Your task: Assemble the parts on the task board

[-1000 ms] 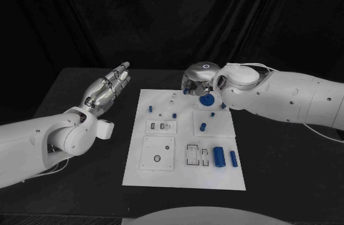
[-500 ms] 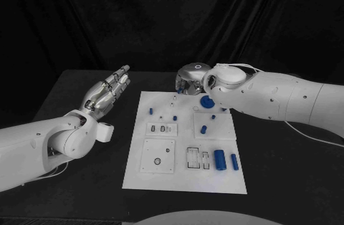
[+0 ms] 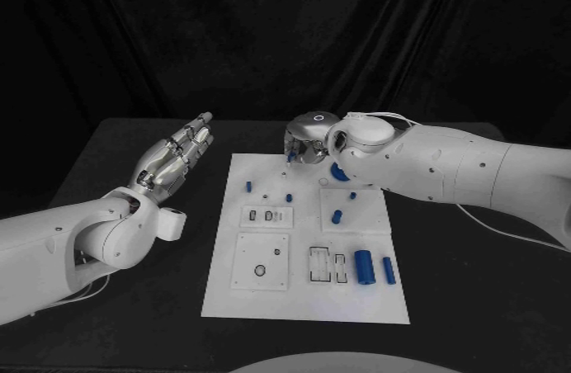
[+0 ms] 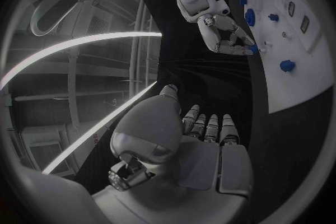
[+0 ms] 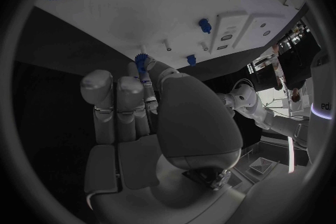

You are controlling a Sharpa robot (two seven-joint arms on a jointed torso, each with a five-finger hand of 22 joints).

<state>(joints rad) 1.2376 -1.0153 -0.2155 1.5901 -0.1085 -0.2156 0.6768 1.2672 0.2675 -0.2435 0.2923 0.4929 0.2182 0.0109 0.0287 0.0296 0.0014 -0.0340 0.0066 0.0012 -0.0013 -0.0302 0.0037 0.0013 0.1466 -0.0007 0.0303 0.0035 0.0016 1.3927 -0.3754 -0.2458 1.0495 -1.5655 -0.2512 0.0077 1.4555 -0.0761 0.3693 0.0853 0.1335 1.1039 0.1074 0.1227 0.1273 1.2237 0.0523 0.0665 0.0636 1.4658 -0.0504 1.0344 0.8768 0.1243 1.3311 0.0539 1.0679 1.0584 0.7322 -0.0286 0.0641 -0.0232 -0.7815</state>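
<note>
Noted right hand (image 3: 307, 140) at task board (image 3: 268, 303) far edge — small blue gear (image 5: 142, 61) pinched at fingertips. Found left hand (image 3: 176, 152) flat, fingers straight, empty — off board's left edge, well apart.

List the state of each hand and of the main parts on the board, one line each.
Left hand: open, fingers straight, raised beside the task board, holding nothing.
Right hand: over the board's far edge, pinching a small blue gear.
Large blue gear: lying flat on the board, partly hidden by the right arm.
Two blue cylinders: lying side by side on the board, untouched.
</note>
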